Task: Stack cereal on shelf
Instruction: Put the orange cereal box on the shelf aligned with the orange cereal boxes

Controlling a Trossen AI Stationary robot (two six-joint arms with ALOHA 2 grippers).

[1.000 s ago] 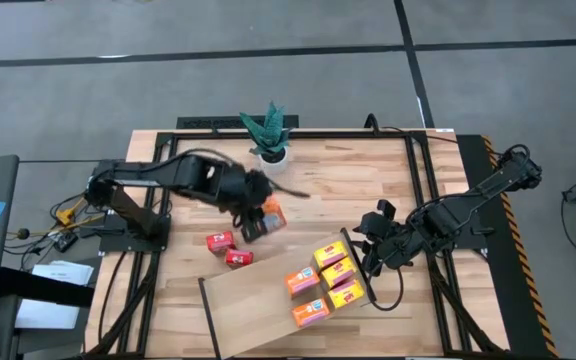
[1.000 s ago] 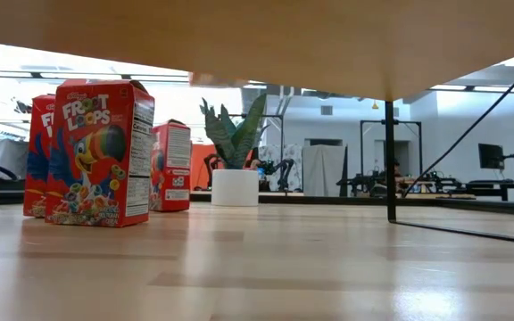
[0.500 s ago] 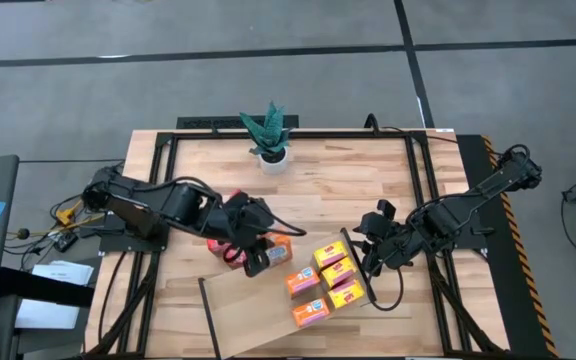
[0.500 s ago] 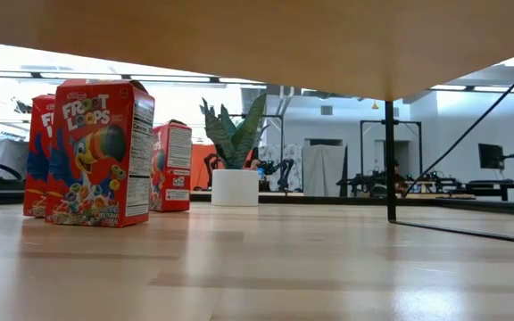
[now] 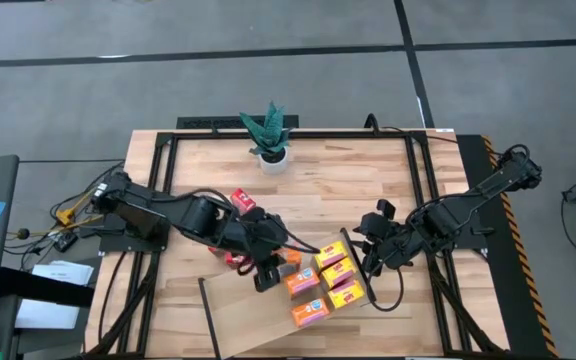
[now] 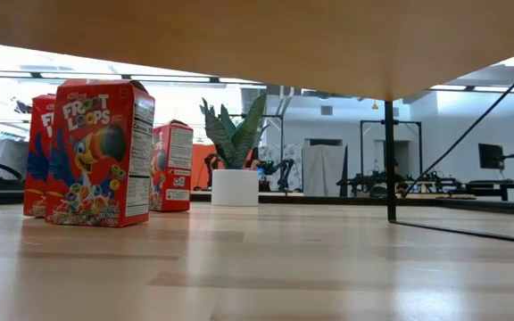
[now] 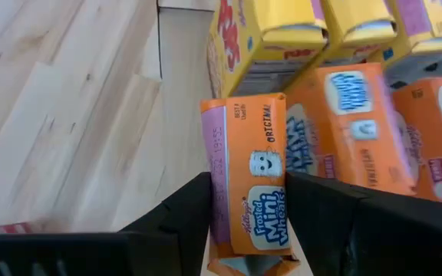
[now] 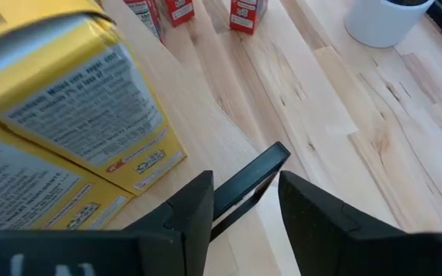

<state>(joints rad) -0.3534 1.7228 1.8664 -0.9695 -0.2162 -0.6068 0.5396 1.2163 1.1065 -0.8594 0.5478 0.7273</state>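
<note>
Cereal boxes are small cardboard rectangles with glossy printed faces. One orange box point(image 7: 250, 172), labelled Frosted Mini Wheats, sits clamped between the two dark fingers of the left tool point(image 7: 245, 203), held over the far long edge of the shelf point(image 5: 253, 310). That shelf is a flat light-wood board with thin black metal rails at its short ends, lying at an angle on the slatted wooden counter point(image 5: 348, 185).

On the shelf, five boxes stand close together in two rows: yellow boxes point(image 5: 333, 257) toward the right arm and orange boxes point(image 5: 305, 283) beside them. The held box hangs just beside the orange row. Red boxes point(image 6: 96, 153), printed Froot Loops, stand upright on the bare counter off the shelf, beside the left arm.

The left arm reaches low and long across the counter from its base at the left edge, its wrist angled down toward the shelf. The right arm is folded low at the shelf's far short end, and the right tool point(image 8: 240, 188) has its fingers set either side of the black rail point(image 8: 248, 184); whether they press on it cannot be told.

A white round pot with a spiky green plant point(image 5: 269, 135) stands at the counter's far edge.
</note>
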